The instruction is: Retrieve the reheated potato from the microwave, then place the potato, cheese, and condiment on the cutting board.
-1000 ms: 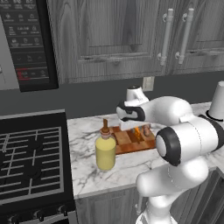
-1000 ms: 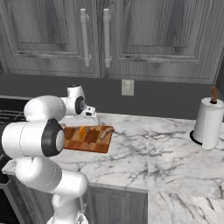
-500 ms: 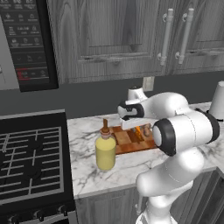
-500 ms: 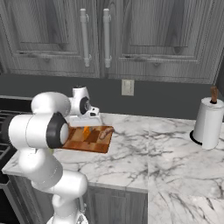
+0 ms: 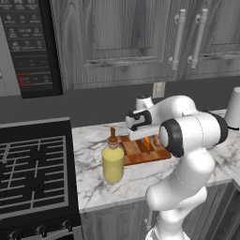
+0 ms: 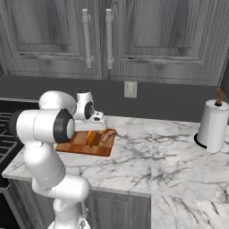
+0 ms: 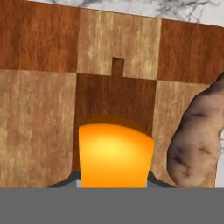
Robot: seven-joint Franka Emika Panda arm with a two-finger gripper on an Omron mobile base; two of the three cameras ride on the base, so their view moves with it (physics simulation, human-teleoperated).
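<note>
Since the earlier frames the arm has swung its elbow slightly up and to the left in the left base view, while the hand has stayed over the board at mid-frame. The gripper is pinching the cheese, which fills the lower centre of the hand view just above the checkered wood. The potato already lies on the board at the right edge of that view, just beside the cheese. The condiment stands on the counter, left of the board in the left base view, apparently off it.

Step in hand, as I judge it: setting the cheese down. Next comes letting go and lifting clear without nudging the potato, then fetching the bottle.

Count: one potato, one cheese, one condiment, one board, one microwave at upper left.
</note>
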